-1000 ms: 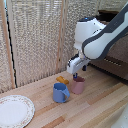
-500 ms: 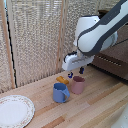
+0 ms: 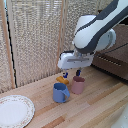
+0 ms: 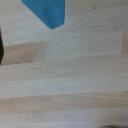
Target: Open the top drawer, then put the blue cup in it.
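On pale wood tbl (image 3: 95, 102), rounded blue cup (image 3: 60, 93)

Pale matt wood table (image 3: 95, 105), glossy blue cup (image 3: 61, 93), woven screen (image 3: 35, 35)

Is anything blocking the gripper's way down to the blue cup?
Nothing visible does. The gripper hangs well above and in front of the blue cup, with open air between. The pink cup stands close beside it, toward the exterior view's right.
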Controlling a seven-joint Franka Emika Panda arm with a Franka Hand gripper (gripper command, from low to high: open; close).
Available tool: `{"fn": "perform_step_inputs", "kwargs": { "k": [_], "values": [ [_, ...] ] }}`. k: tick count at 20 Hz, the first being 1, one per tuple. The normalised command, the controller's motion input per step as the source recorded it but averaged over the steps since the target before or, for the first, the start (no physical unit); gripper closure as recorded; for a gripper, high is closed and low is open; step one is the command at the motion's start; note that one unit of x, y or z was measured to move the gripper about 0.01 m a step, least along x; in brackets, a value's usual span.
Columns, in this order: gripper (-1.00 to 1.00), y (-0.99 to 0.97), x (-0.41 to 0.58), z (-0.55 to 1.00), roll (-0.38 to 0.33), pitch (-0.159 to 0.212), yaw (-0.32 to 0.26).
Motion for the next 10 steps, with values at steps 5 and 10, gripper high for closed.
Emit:
{"fn": "perform_step_inputs", "kwargs": {
  "k": [5,10],
  "values": [
    [-1.0,0.1,0.326,-0.19,0.025,0.012,-0.066],
    [-1.0,0.0,0.275,-0.16,-0.006,0.011,-0.032]
  ]
}}
